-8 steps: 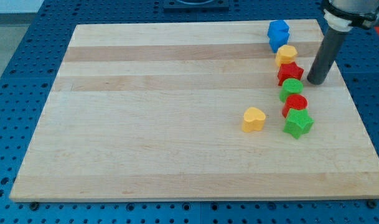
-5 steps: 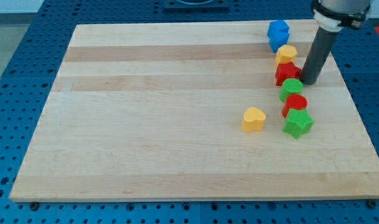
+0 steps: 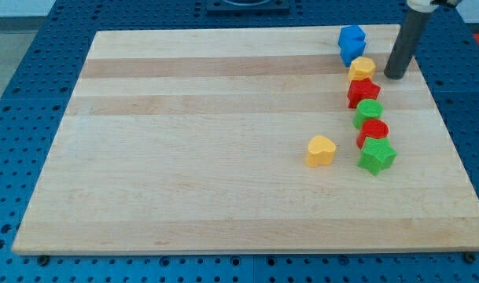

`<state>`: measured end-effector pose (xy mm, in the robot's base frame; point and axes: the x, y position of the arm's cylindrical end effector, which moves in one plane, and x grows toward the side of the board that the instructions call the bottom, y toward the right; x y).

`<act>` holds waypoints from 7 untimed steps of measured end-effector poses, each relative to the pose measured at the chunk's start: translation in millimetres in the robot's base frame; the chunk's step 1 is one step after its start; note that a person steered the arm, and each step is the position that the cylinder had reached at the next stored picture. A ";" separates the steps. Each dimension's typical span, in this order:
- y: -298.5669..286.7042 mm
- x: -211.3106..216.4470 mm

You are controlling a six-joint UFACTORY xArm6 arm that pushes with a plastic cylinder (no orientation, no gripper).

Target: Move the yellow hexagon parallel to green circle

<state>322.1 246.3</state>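
Pale wood fills most of your view: a board point(image 3: 223, 157) lying on a blue pegboard table point(image 3: 19, 94). Look to the view's right and you find seven blocks strung in a close column running from the view's top downward. First come two blue blocks point(image 3: 351, 43) whose exact shapes you cannot make out, then the yellow hexagon point(image 3: 362, 68) touching the lower one's edge, then a red star point(image 3: 363, 92), the green circle point(image 3: 369, 112), a red circle point(image 3: 373, 131) and a green star point(image 3: 377, 155) — each one pressed against or just beside the next. Off on its own, to the view's left of the red circle and the green star, sits a yellow heart point(image 3: 321, 150).

Now find my tip point(image 3: 394, 75). It rests on the board just to the view's right of the yellow hexagon, level with its lower half, with a narrow strip of bare wood between them — so it touches no block. The rod is a plain dark cylinder leaning up toward the view's top right corner; it has nothing to open or close, and it holds nothing
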 end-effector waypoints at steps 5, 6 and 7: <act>-28.0 -3.9; -29.8 2.6; -39.9 2.9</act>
<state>325.0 206.4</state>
